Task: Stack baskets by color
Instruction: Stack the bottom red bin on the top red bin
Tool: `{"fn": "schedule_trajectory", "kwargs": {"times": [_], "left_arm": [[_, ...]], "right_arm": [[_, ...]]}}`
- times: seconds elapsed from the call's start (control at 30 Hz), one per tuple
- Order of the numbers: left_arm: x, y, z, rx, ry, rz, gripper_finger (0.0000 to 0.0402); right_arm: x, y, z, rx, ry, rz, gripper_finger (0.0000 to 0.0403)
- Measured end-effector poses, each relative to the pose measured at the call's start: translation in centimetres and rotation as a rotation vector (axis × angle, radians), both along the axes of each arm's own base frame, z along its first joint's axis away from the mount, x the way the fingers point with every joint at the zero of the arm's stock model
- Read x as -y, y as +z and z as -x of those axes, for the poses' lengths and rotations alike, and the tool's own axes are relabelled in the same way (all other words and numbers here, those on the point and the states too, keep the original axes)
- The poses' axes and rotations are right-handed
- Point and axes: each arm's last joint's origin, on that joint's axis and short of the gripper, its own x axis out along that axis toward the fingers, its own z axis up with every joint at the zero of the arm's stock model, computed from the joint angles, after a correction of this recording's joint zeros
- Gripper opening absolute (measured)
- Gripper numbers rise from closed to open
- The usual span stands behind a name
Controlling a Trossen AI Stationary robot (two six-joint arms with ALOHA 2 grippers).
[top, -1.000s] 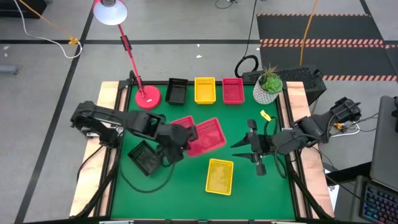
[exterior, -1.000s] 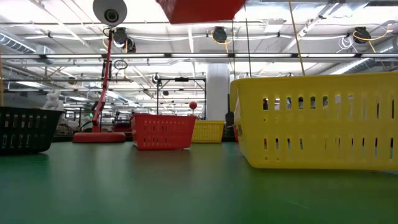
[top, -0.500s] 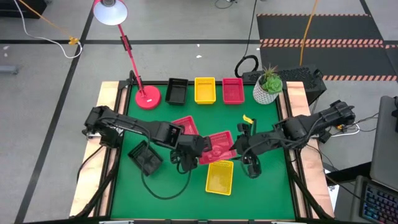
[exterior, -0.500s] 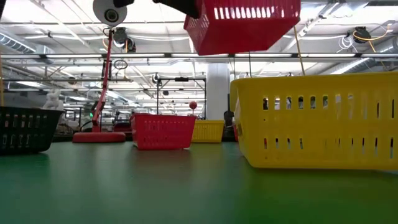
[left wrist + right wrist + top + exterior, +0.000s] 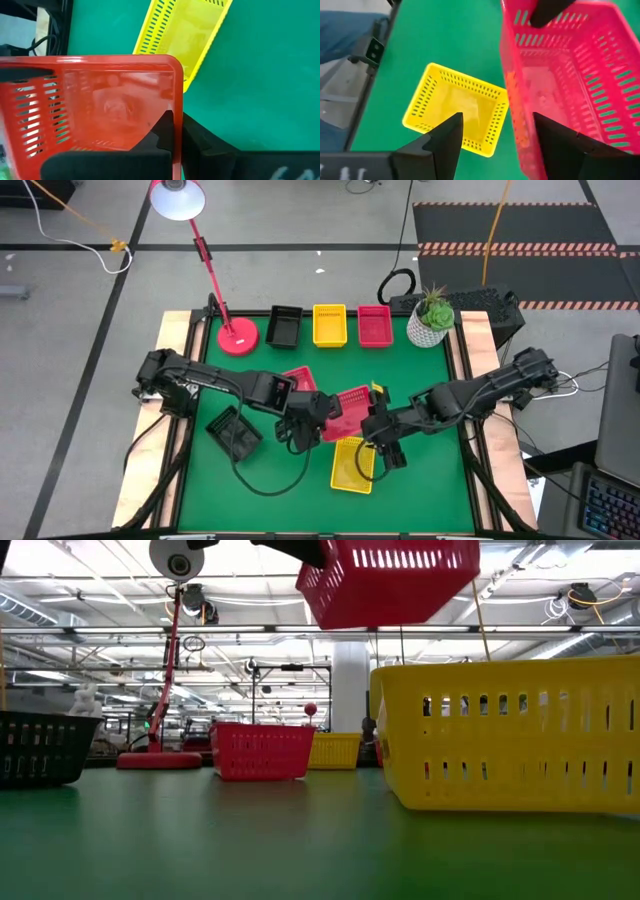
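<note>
High view: the left gripper (image 5: 318, 412) is clamped on the rim of a red-pink basket (image 5: 350, 408), holding it in the air just above the loose yellow basket (image 5: 352, 464) on the green table (image 5: 440, 480). The right gripper (image 5: 378, 430), fingers spread apart, straddles that red-pink basket's opposite wall. Another red-pink basket (image 5: 297, 379) lies beside the held one, toward the red lamp base (image 5: 238, 337). A black basket (image 5: 233, 432) sits left of the yellow one. Black, yellow and red-pink baskets line the far edge.
</note>
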Motion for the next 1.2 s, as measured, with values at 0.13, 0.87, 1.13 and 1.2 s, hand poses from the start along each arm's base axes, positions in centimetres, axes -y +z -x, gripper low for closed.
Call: {"fn": "schedule_trajectory", "kwargs": {"times": [0.13,0.87,1.13,1.2], "left_arm": [[-0.03,0.0,-0.01,0.0,0.004,0.002,0.0019],[-0.1,0.02,-0.05,-0.002,0.042,0.025,0.0023],[-0.1,0.02,-0.06,-0.003,0.051,0.031,0.0017],[-0.11,0.03,-0.07,-0.003,0.066,0.037,0.0029]], "right_arm": [[0.13,-0.07,-0.08,-0.002,0.001,0.01,0.0224],[0.82,0.09,0.34,-0.006,-0.002,0.089,0.0104],[0.88,0.1,0.34,0.001,0.033,0.135,0.0029],[0.87,0.09,0.35,0.001,0.046,0.141,0.0012]]}}
